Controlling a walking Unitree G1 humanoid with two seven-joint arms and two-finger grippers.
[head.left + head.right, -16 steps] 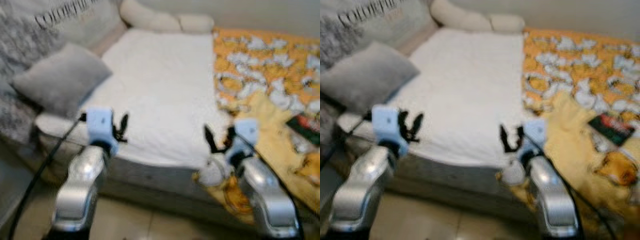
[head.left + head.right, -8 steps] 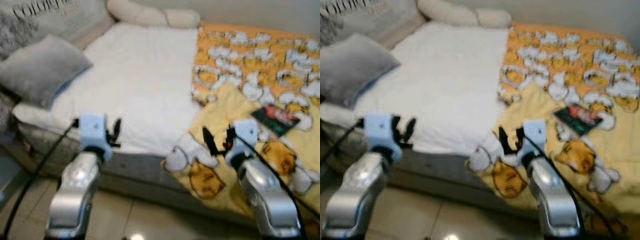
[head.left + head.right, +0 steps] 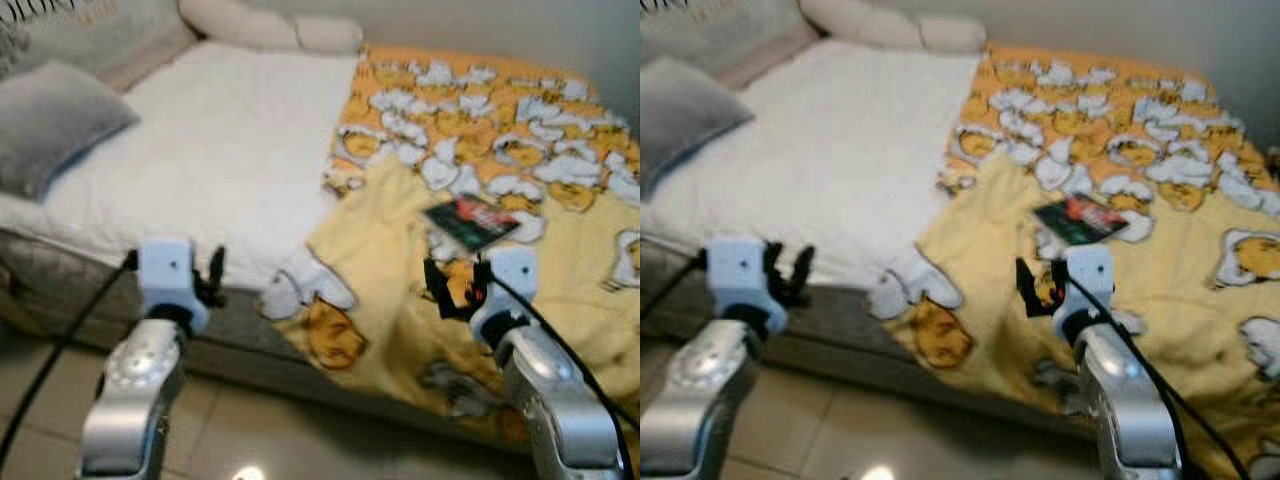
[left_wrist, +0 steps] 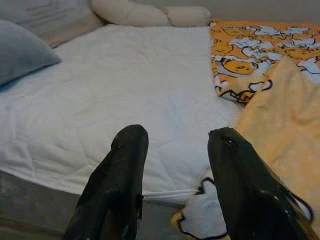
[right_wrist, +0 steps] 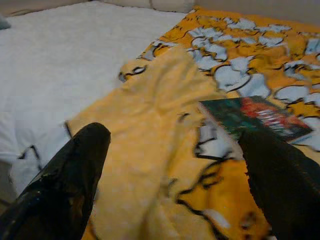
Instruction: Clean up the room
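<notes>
A bed with a white mattress cover [image 3: 220, 140] lies before me. A yellow and orange cartoon-print blanket [image 3: 400, 250] is rumpled over its right half and hangs off the near edge. On the blanket rests a flat dark green and red book [image 3: 470, 220], also visible in the right wrist view [image 5: 255, 117]. My left gripper [image 3: 212, 280] hovers open at the near edge of the bed, over the white cover [image 4: 150, 90]. My right gripper [image 3: 455, 285] is open just short of the book, above the blanket [image 5: 150, 150]. Neither holds anything.
A grey pillow [image 3: 50, 120] lies at the bed's left side, with cream pillows [image 3: 270, 25] against the wall at the head. The mattress side [image 3: 60, 270] faces me, with tiled floor [image 3: 280, 440] below. A black cable [image 3: 60, 350] trails from the left arm.
The whole picture has shifted: the camera turned right, so the blanket and book now sit nearer the middle. Both arms keep the same raised pose with their grippers open.
</notes>
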